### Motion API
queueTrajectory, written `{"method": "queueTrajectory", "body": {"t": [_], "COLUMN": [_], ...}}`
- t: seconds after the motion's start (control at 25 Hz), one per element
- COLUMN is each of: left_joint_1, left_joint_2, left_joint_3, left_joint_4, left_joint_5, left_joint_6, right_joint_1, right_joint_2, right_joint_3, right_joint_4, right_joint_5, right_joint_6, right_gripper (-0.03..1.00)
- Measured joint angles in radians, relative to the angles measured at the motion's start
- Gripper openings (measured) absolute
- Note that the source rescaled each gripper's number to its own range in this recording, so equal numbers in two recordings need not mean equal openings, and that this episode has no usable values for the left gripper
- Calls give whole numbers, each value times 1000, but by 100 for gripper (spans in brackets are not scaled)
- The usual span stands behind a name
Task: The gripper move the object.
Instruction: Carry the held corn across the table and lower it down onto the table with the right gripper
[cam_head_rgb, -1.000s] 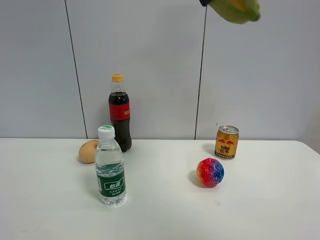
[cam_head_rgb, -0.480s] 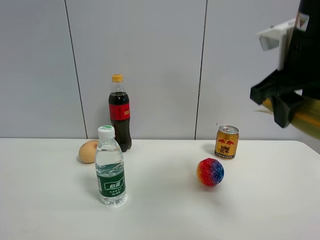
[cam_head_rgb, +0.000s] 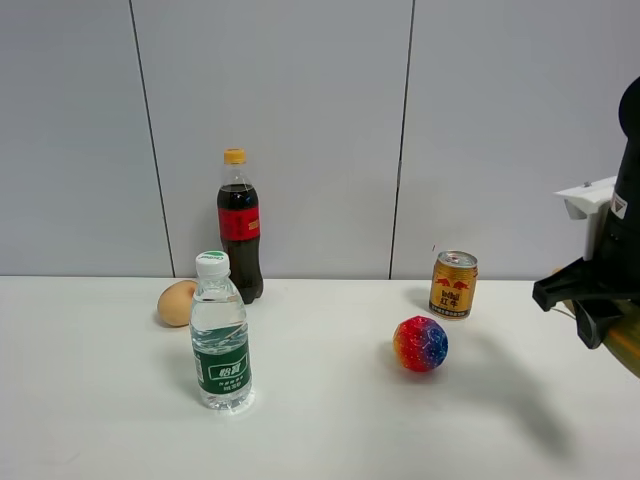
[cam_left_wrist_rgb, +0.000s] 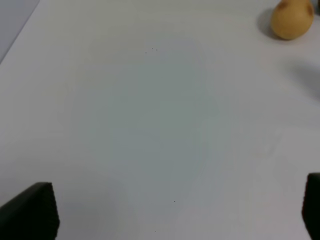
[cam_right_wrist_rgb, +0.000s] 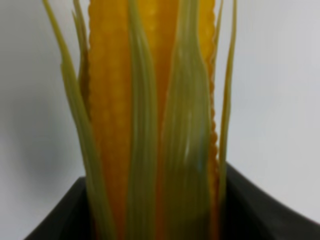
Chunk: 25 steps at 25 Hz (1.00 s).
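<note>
Above the counter's (cam_head_rgb: 330, 440) right edge: right gripper (cam_head_rgb: 592, 300) clenched around the corn (cam_right_wrist_rgb: 150, 125); left gripper (cam_left_wrist_rgb: 170, 212) spread wide, empty.

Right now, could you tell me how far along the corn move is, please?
Done: the corn is picked up, clamped between the fingers of the right gripper. In hand: it hangs in the air over the right end of the table, beyond the rainbow ball. Left: setting it down and releasing; where, I cannot tell.
</note>
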<state>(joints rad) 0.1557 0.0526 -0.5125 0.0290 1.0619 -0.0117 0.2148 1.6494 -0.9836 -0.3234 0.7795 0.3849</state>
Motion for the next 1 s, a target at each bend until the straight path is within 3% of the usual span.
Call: {"method": "queueTrajectory", "body": {"t": [0.2,0.56,0.72,1.0], "left_joint_1": [0,0,0,0], "left_joint_2": [0,0,0,0], "left_joint_3": [0,0,0,0], "left_joint_4": [0,0,0,0], "left_joint_5": [0,0,0,0], "left_joint_6": [0,-1,-1,0], "right_joint_1": [-48,-49,-49,-49], "right_joint_2": [122,285,326,367], "right_joint_3": [0,0,-46,-151], "right_joint_4": [88,130,130,130], "right_joint_5": [-140,-370,-370,-289], "right_joint_6": [-85,-86,-86,-87], "right_gripper": [0,0,0,0]}}
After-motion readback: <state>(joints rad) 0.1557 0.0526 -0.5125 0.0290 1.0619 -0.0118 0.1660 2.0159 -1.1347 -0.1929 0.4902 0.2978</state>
